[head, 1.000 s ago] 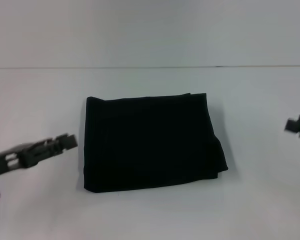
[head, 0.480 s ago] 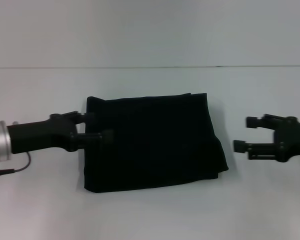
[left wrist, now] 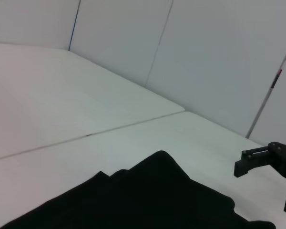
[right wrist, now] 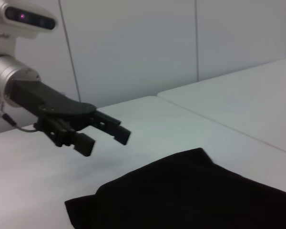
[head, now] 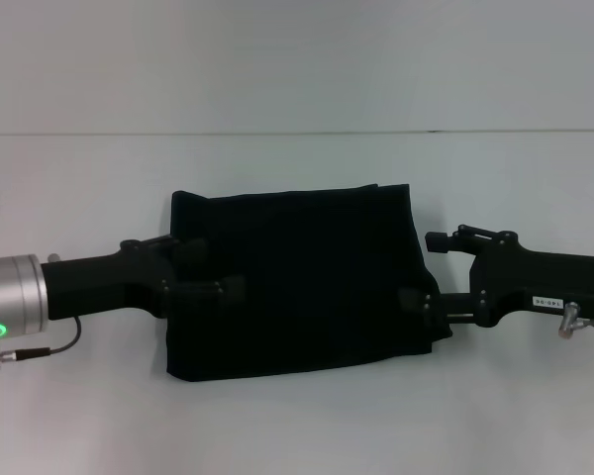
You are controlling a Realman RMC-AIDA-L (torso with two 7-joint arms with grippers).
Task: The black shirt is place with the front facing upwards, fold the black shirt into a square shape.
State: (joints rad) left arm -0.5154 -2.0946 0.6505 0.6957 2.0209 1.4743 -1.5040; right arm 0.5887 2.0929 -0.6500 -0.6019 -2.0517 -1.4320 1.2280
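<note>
black shirt [head: 302,282] lies folded into a near square in the middle of the white worktop [head: 297,426]. we see our left claw [head: 218,267] over its left edge, fingers spread wide, empty. our right claw [head: 421,269] is at its right edge, also wide, holding nothing.

Folded black shirt [head: 302,282] flat at the middle of the worktop [head: 297,426], well clear of every edge. Left gripper [head: 213,269] over the shirt's left edge, arm reaching in from the worktop's left side. Right gripper [head: 424,272] at the shirt's right edge, arm reaching in from the right side.
</note>
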